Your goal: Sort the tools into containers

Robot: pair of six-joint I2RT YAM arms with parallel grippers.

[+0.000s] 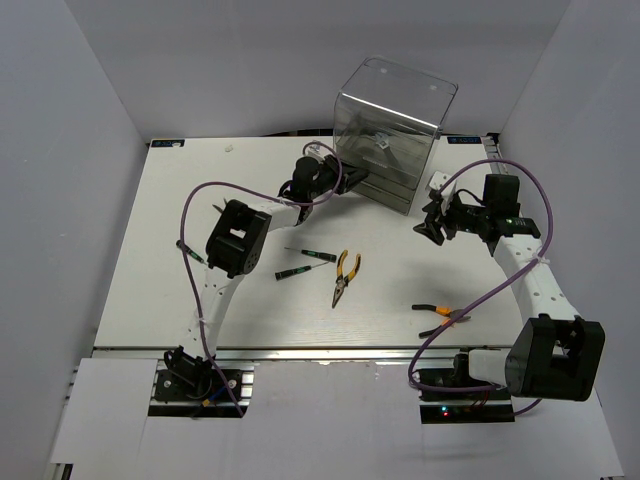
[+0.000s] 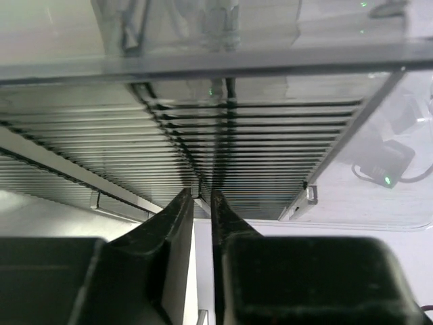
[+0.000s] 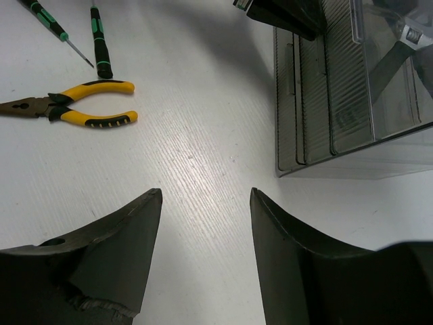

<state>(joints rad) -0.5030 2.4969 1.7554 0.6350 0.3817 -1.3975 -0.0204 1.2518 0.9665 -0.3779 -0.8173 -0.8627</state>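
The smoky-grey drawer cabinet [image 1: 395, 130] stands at the back of the table. My left gripper [image 1: 347, 176] is at its front, shut on the lip of a low drawer [image 2: 200, 198] that sticks out slightly [image 1: 362, 182]. A silver-black wrench [image 3: 406, 40] lies inside the cabinet. Two black-green screwdrivers [image 1: 318, 256] [image 1: 290, 271] and yellow-handled pliers [image 1: 345, 275] lie mid-table; they also show in the right wrist view [image 3: 100, 40] [image 3: 47, 20] [image 3: 74, 105]. Orange-black cutters [image 1: 440, 315] lie near the front right. My right gripper [image 1: 432, 226] is open and empty, right of the cabinet's front [image 3: 206, 193].
Purple cables [image 1: 215, 190] loop over both arms. A small dark thin thing [image 1: 190, 250] lies beside the left arm's lower link. The cabinet's ribbed drawer fronts [image 3: 318, 101] face the arms. White walls close in the table on three sides.
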